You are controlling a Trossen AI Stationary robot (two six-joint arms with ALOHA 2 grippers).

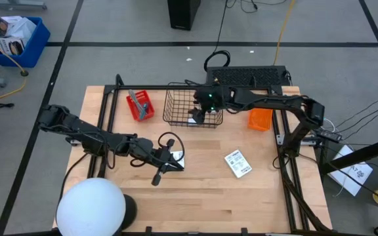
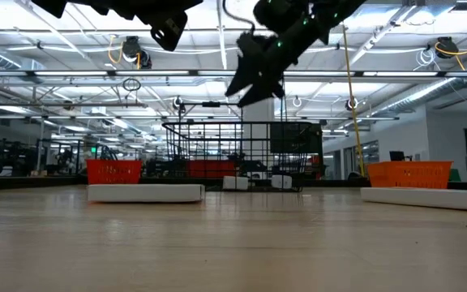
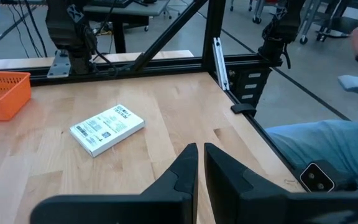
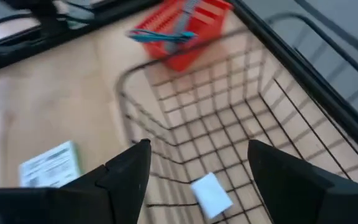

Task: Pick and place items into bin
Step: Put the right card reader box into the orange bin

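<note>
right gripper (image 4: 197, 162): partly open, moving above wire basket (image 1: 192, 109) | white cube (image 4: 211, 194): lying inside basket | left gripper (image 3: 201, 163): fingers nearly closed, empty, near basket

Pale wooden counter (image 1: 209, 190), filling the middle of the high view. Resting on it: black wire basket (image 1: 190, 108) at upper centre, with a small white piece (image 4: 211, 194) on its floor; red bin (image 1: 140, 105) just left of the basket, holding a teal-blue tool (image 4: 161, 36); orange bin (image 1: 260, 118) to the basket's right; white printed packet (image 1: 237, 163) at lower right of centre, flat on the wood; a second white packet (image 1: 176, 161) at lower centre; white dome (image 1: 91, 206) at lower left corner.
</note>
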